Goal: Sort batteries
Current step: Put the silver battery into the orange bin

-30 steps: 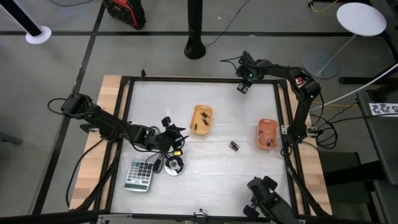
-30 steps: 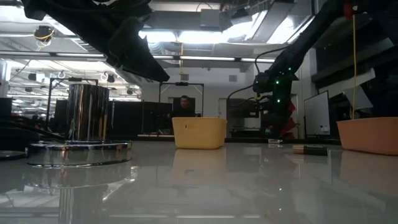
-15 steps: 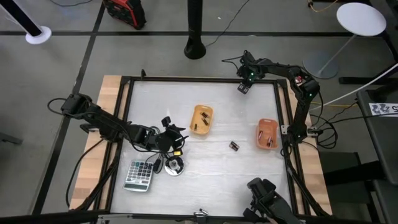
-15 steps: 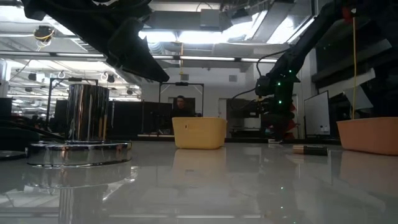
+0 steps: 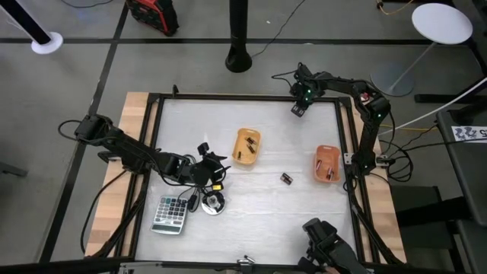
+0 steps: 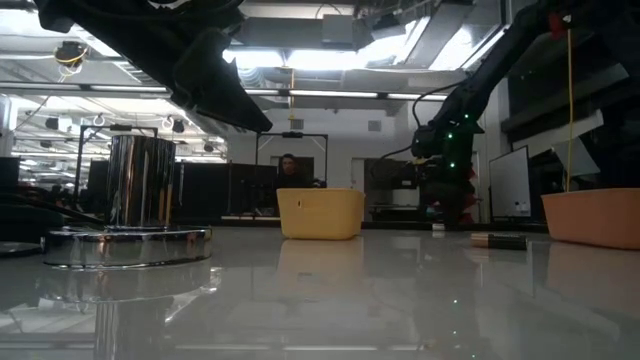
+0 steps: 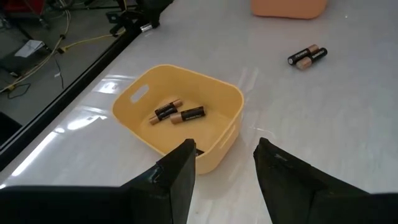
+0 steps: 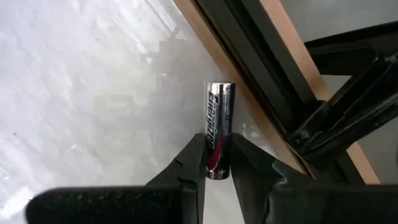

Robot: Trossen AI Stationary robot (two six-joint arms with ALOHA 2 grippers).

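My right gripper [image 5: 297, 107] is at the table's far edge, near the far right corner, shut on a silver battery [image 8: 219, 118]. My left gripper [image 7: 221, 174] is open and hovers near the yellow bin [image 7: 134, 96], touching nothing. The yellow bin [image 5: 237, 144] holds a few dark, copper-tipped batteries [image 7: 177, 112]. Two more dark batteries [image 5: 286, 179] lie side by side on the table between the yellow bin and the orange bin [image 5: 318, 156]. They also show in the left wrist view as a pair of batteries [image 7: 306, 56]. My right gripper pinches the silver battery by one end [image 8: 217, 158] between its two fingers. The battery lies along the fingers and sticks out past their tips toward the table top beside the frame. Whether its free end touches the table cannot be told.
A calculator [image 5: 171, 215] and a round disc with a cable [image 5: 213, 203] lie near my left gripper, toward the near edge. The black table frame [image 8: 267, 87] runs close beside the held battery. White table shows between the bins and toward the near right corner.
My right arm has shifted slightly inward from the far edge and down, keeping its hold on the silver battery. The left arm and the loose batteries have stayed where they were.
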